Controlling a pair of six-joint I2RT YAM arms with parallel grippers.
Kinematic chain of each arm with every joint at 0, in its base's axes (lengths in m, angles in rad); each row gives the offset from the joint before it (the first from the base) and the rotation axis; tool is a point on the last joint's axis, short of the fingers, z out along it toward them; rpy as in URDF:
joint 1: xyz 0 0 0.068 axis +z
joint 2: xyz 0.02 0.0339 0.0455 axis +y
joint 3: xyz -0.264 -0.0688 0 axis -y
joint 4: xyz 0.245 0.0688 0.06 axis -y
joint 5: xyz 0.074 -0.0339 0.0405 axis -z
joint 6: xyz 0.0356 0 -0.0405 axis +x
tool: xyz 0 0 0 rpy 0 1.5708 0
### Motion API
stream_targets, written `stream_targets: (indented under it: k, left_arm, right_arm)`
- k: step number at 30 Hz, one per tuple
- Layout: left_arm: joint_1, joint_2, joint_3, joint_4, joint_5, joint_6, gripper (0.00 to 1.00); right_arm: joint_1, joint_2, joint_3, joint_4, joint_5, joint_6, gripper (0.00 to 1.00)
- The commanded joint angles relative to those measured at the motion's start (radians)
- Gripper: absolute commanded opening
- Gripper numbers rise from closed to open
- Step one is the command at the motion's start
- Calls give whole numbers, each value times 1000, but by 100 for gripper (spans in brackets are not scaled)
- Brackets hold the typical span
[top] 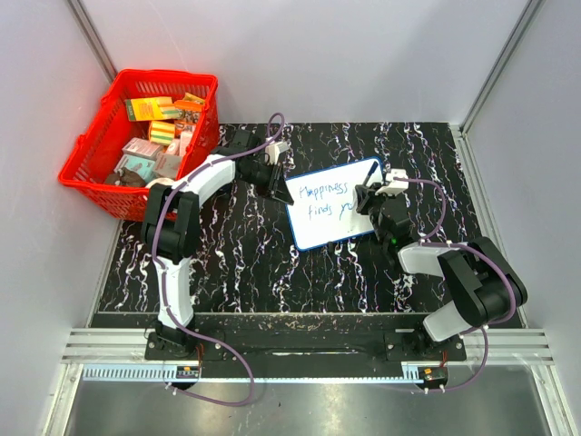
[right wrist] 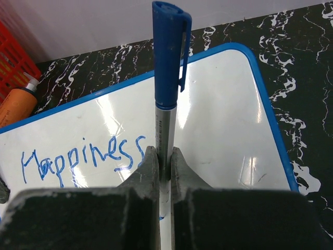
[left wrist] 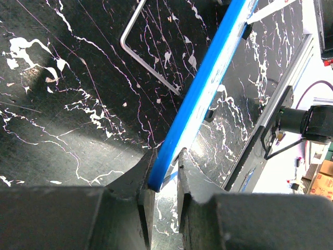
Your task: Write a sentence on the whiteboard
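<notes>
My left tool [left wrist: 162,177] clamps the whiteboard [top: 338,225] rim; my right tool [right wrist: 164,159] grips the marker [right wrist: 167,62]. The sentence [top: 324,193] appears nearly complete, with its last word unfinished.

marker [right wrist: 165,78] tip hidden between fingers [right wrist: 148,174], sentence [right wrist: 83,159] lower line hidden

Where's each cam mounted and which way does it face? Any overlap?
Top external: above and behind the bases, looking down at the table; both arms show, the whiteboard between them.
Left wrist: on the left arm, looking along the left gripper, shut on the whiteboard's blue rim.
Right wrist: on the right arm, looking along the right gripper, shut on the marker, over the sentence.
Shared: all three see the whiteboard.
</notes>
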Motion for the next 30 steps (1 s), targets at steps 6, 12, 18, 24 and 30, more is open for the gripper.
stream_targets:
  k: [6,12,18,24,30]
  left_arm:
    - [-2,20,-47,45,-369,159,0]
    - [-3,20,-47,45,-371,159,0]
    - [-3,20,-48,45,-369,160,0]
    - [-3,13,-61,57,-369,157,0]
    - [-3,13,-61,60,-368,156,0]
  right_arm:
    - [2,-17,66,-14,46,-29,0]
    - [2,-12,81,-21,-16,-9,0]
    - [2,-100,35,-3,-37,-4,0]
    - [0,-160,40,-63,16,-23,0]
    - [-1,-121,61,-110,67,-21,0]
